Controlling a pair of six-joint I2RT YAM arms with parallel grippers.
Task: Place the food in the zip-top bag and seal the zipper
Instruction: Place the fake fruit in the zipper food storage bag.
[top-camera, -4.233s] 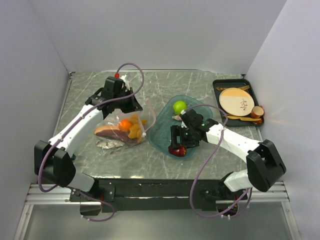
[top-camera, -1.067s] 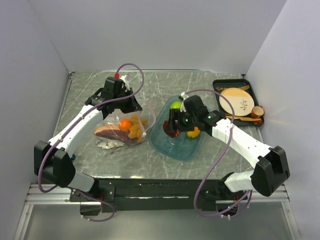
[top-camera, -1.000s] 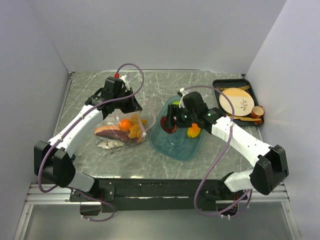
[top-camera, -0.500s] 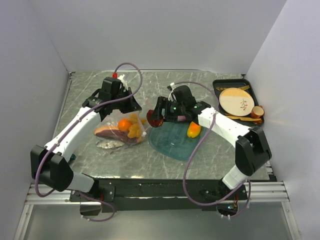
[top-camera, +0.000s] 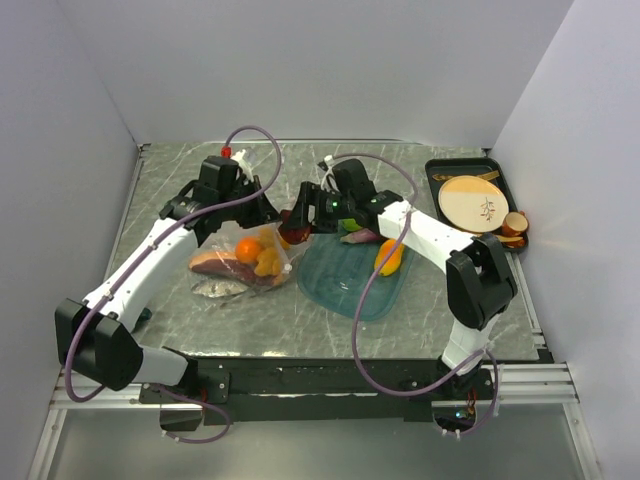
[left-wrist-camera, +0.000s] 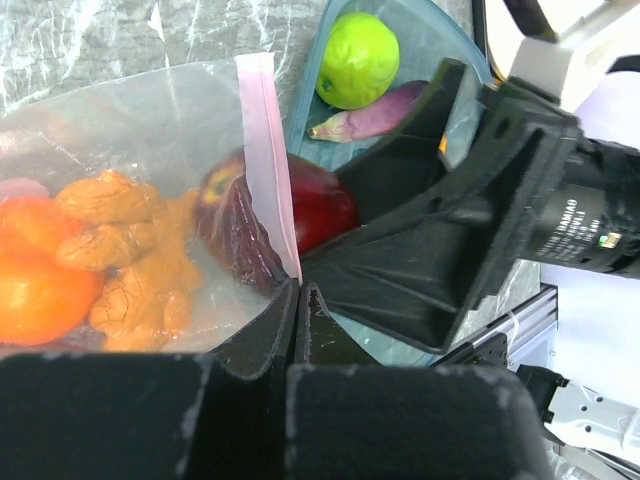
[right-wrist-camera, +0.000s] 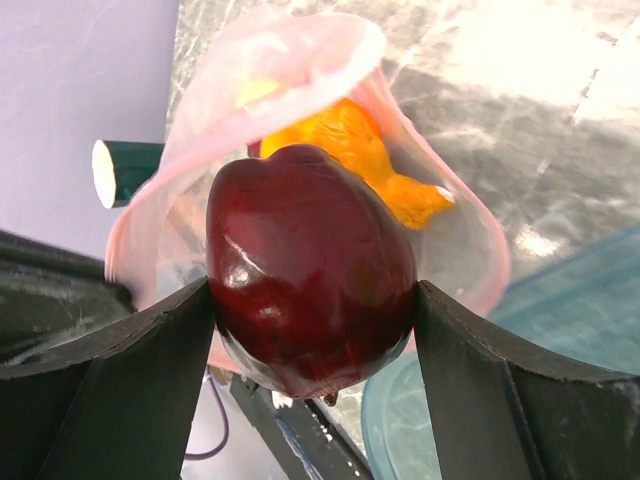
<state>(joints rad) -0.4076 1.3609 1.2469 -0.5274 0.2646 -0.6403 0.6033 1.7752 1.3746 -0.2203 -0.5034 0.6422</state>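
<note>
The clear zip-top bag (top-camera: 235, 268) lies left of centre, holding an orange (top-camera: 248, 249), orange-yellow bits (left-wrist-camera: 140, 262) and a brown-red slice (top-camera: 214, 264). My left gripper (left-wrist-camera: 297, 288) is shut on the bag's mouth edge at the pale pink zipper (left-wrist-camera: 266, 170), holding the mouth up. My right gripper (right-wrist-camera: 312, 290) is shut on the dark red apple (right-wrist-camera: 310, 265) and holds it right at the bag's pink-rimmed opening (right-wrist-camera: 300, 45). The apple (left-wrist-camera: 322, 205) shows partly behind the zipper strip. A green lime (left-wrist-camera: 357, 58) and a purple slice (left-wrist-camera: 370, 113) lie in the teal tray (top-camera: 345, 288).
An orange-yellow toy food (top-camera: 388, 257) rests on the teal tray's right side. A black tray (top-camera: 436, 185) with a beige plate (top-camera: 470, 200) and cups stands at the back right. Walls close in the left, back and right sides.
My right gripper has carried the apple up from the teal tray and leftward to the bag's mouth. The left gripper has kept its hold on the bag's edge.
</note>
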